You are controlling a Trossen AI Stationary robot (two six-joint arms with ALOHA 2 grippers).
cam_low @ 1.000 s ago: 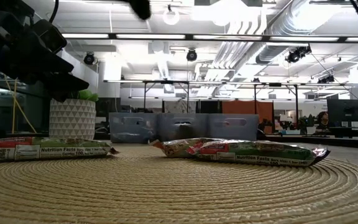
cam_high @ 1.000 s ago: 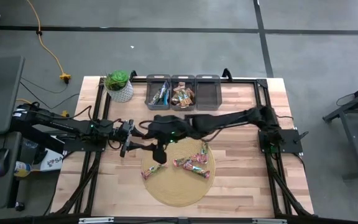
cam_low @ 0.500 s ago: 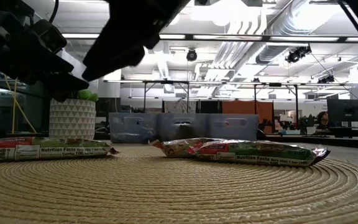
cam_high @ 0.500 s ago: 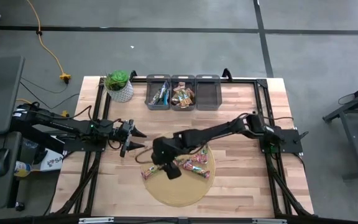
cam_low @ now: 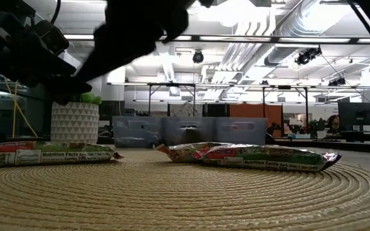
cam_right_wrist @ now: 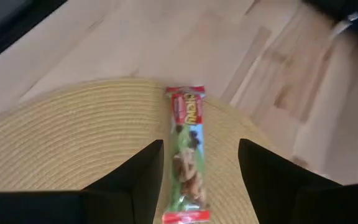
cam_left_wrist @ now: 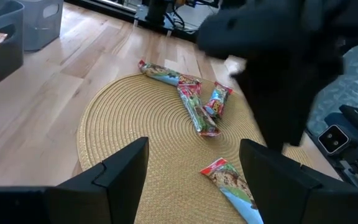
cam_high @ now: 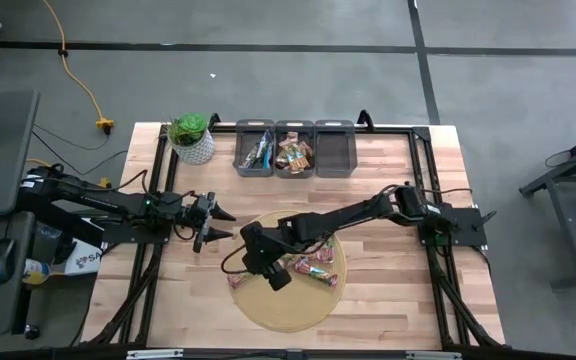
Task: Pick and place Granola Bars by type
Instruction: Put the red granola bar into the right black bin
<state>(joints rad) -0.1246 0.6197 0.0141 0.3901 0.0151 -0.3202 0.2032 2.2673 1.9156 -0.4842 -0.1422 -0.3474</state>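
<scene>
Now hovering over the near-left part of the round woven mat (cam_high: 298, 305): right gripper (cam_high: 259, 266), fingers spread apart, empty, lined up lengthwise above a red-and-green granola bar (cam_right_wrist: 186, 163) lying flat at the mat's edge, not touching it. Possibly going wrong from here: descending a little off line and pinching only the crinkled wrapper end, letting the bar slip or flip; pressing too low and snagging fingertips in the weave, dragging the mat and shifting the other bars (cam_high: 313, 266). Also risking a brush with the left arm, parked close by. Waiting just beside the mat over bare wood: left gripper (cam_high: 213, 222), fingers wide apart, nothing between them, pointing toward the mat. Lying loose on the mat: several more red-and-green bars, two of them crossed in a small cluster (cam_left_wrist: 202, 107), another close beside them. Standing at the table's far edge, well apart from the mat: three grey bins (cam_high: 295, 148), left two already holding bars, right one looking empty. Sitting beside the bins: potted plant (cam_high: 191, 138).
</scene>
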